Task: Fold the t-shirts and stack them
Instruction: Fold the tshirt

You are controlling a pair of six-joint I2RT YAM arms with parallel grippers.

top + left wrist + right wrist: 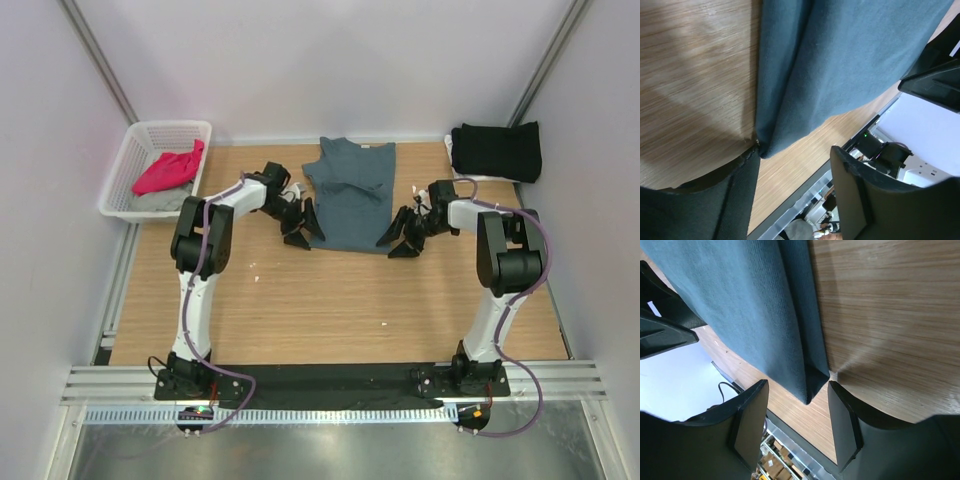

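Two open-jawed grippers bracket the near hem: the left gripper (795,172) and right gripper (796,407) each straddle a bottom corner of the slate blue-grey shirt (350,200), lying flat on the table (300,300), nothing pinched yet. Close on both layers together, lift evenly, and carry the hem toward the collar. Farther back, the black shirt (497,150) seems folded already.

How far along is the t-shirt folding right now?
Done: the black shirt lies folded at the far right. In hand: the blue-grey shirt, partly folded, left gripper and right gripper open at its near corners. Remaining: the pink shirt and light grey shirt lie in the basket.
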